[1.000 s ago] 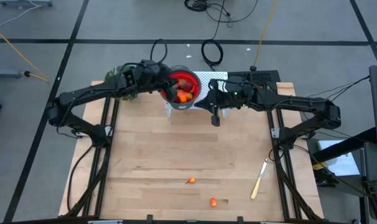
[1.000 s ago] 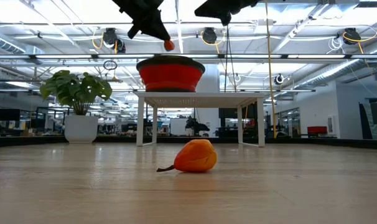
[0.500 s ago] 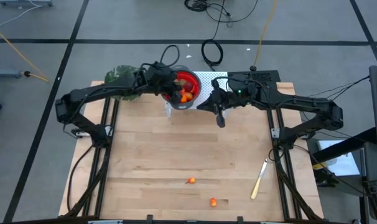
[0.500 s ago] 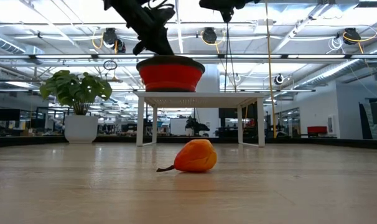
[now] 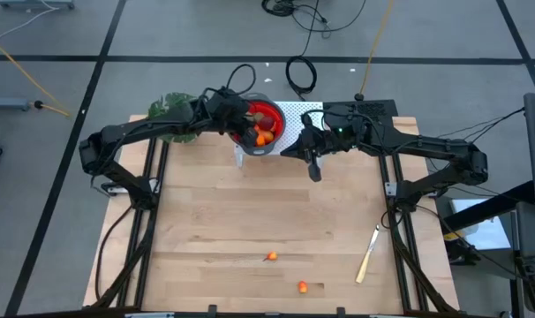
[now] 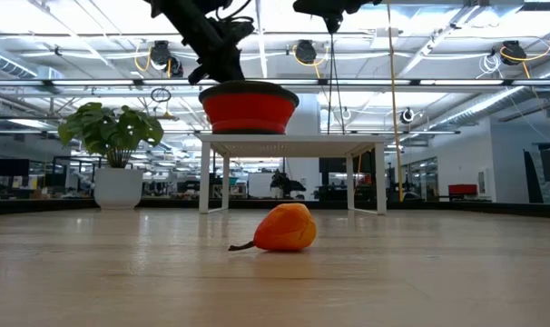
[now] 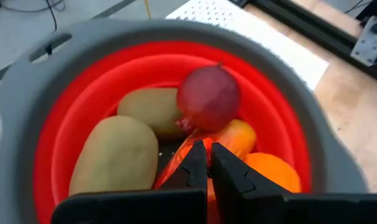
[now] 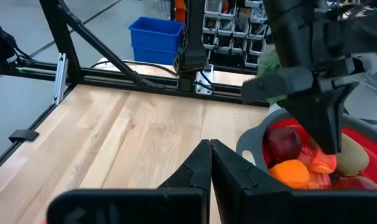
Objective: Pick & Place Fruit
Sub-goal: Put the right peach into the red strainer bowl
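Several fruit in the bowl beneath closed left jaws.

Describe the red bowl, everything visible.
The red bowl is round, red inside with a grey rim and handle tab, looks like soft plastic. It sits upright on a small white stand at the table's far edge, holding olive-brown, dark red and orange fruit. The shut left gripper dips inside it.

We note an orange fruit with a dark stem lying on the wooden desk, a red bowl on a white stand behind it, a dark arm reaching down to the bowl's rim, a leafy potted plant beyond the desk.
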